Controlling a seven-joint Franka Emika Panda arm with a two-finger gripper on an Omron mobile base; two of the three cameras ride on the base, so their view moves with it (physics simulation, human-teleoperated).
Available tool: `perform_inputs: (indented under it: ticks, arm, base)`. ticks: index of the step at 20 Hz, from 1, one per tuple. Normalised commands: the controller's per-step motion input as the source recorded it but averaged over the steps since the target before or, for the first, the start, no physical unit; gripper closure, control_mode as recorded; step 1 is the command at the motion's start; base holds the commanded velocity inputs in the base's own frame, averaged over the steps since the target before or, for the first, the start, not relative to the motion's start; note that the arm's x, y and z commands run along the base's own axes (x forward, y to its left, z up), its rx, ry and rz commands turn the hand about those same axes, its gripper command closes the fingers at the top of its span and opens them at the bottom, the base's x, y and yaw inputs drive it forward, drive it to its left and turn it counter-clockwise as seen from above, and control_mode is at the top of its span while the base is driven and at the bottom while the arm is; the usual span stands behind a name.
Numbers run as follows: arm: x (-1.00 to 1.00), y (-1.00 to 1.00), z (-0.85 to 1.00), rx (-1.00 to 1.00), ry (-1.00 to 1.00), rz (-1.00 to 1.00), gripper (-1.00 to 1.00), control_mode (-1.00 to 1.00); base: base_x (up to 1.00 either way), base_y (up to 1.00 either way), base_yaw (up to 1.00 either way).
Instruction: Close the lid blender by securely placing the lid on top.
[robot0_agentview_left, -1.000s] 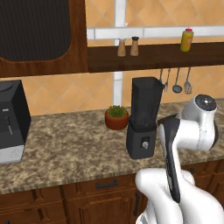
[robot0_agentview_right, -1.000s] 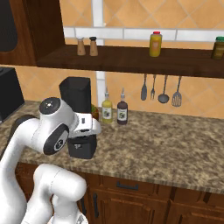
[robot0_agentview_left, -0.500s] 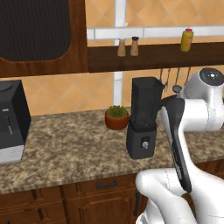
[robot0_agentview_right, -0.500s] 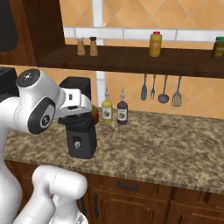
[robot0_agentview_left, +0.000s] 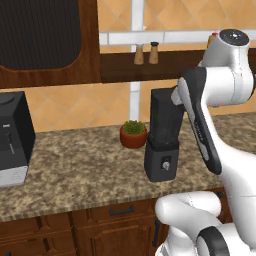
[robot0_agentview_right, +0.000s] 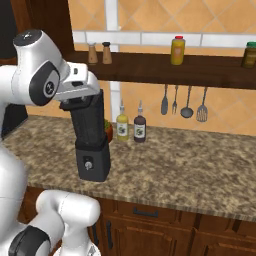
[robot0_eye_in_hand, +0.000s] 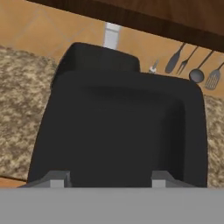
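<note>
The blender (robot0_agentview_left: 163, 141) stands on the counter, a tall black jar (robot0_agentview_right: 90, 124) on a boxy dark grey base (robot0_agentview_right: 93, 161) with a small round knob. My gripper (robot0_agentview_right: 79, 102) is right at the jar's top. In the hand view my gripper (robot0_eye_in_hand: 108, 177) is shut on the lid (robot0_eye_in_hand: 118, 127), a flat black squarish slab that spreads wide between the two fingertips (robot0_eye_in_hand: 57, 178). Past the lid's far edge a dark part of the blender (robot0_eye_in_hand: 100, 57) shows. I cannot tell whether the lid touches the jar's rim.
A black-and-silver coffee machine (robot0_agentview_left: 12, 137) stands at the counter's left. A potted plant (robot0_agentview_left: 133, 134) sits just behind the blender, with two bottles (robot0_agentview_right: 131, 127) to its right. Utensils (robot0_agentview_right: 185, 102) hang on the wall under a shelf (robot0_agentview_right: 200, 70) holding shakers (robot0_agentview_left: 145, 54) and jars.
The arm has risen and swung in toward the blender, bringing the hand with the lid from beside the jar up to its top. The blender has not moved.
</note>
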Motion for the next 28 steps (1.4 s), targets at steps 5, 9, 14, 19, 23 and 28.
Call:
perform_inputs:
  ticks: [5,9,14,19,23,28]
  arm:
    - [0.52,0.18,0.0,0.0,0.0,0.0,1.0,-1.0]
    - [0.54,0.22,-0.02,0.0,0.01,-0.03,1.0,-1.0]
    - [0.29,0.01,-0.08,0.04,0.0,-0.01,1.0,-1.0]
    - [0.16,0.0,-0.29,0.08,0.0,-0.02,1.0,-1.0]
    - [0.21,0.01,-0.29,0.01,0.0,-0.04,1.0,-1.0]
    - [0.29,0.04,-0.08,0.0,0.0,-0.06,1.0,-1.0]
  base:
    - [0.0,0.0,0.0]
    - [0.0,0.0,0.0]
    - [0.0,0.0,0.0]
    - [0.0,0.0,0.0]
    - [0.0,0.0,0.0]
    - [0.0,0.0,0.0]
